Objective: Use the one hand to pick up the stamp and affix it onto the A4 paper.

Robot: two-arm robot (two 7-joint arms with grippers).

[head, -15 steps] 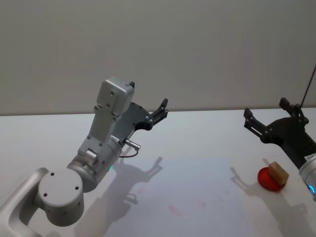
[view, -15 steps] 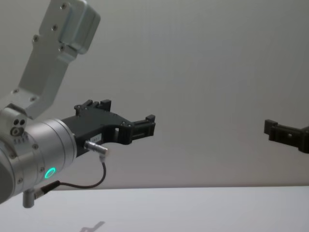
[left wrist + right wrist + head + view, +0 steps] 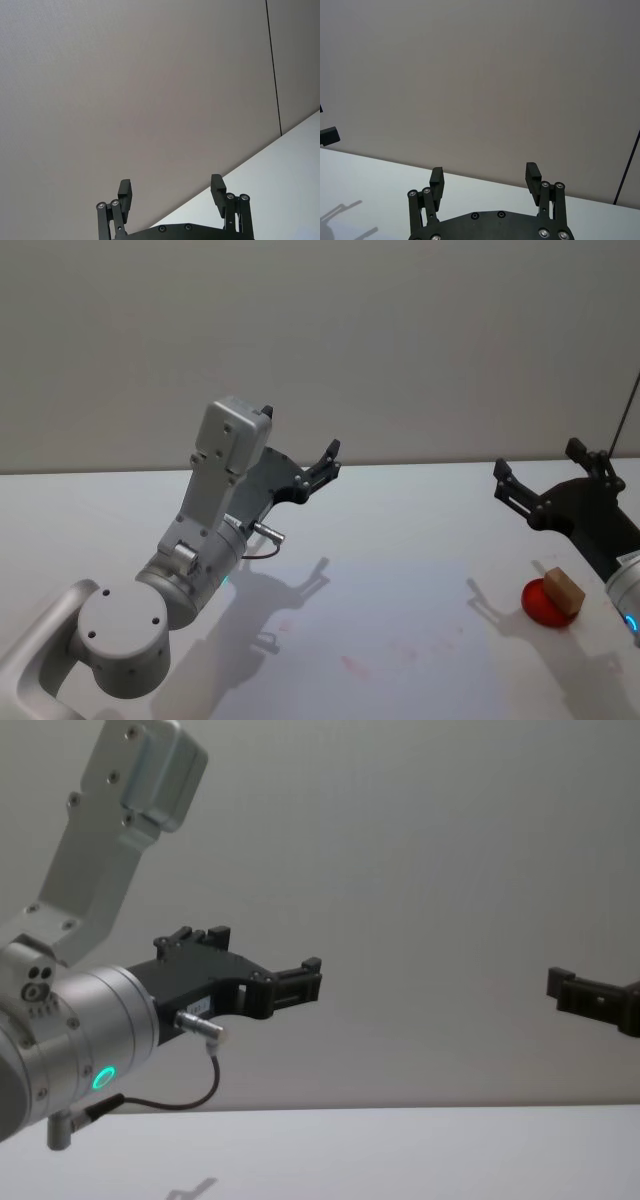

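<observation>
The stamp [image 3: 564, 590], a small brown block, rests on a round red pad [image 3: 543, 604] at the table's right. My right gripper [image 3: 538, 462] hangs open in the air above and behind it, apart from it; its spread fingers [image 3: 437, 176] hold nothing. It also enters the chest view from the right [image 3: 566, 988]. The A4 paper [image 3: 420, 630] is a pale sheet that hardly stands out from the white table. My left gripper [image 3: 322, 465] is raised over the table's left half, open and holding nothing [image 3: 170, 184].
Faint red marks [image 3: 355, 667] show on the pale sheet near the front. My left arm's big silver wrist [image 3: 70, 1030], with a green light, fills the near left. A plain grey wall stands behind the table.
</observation>
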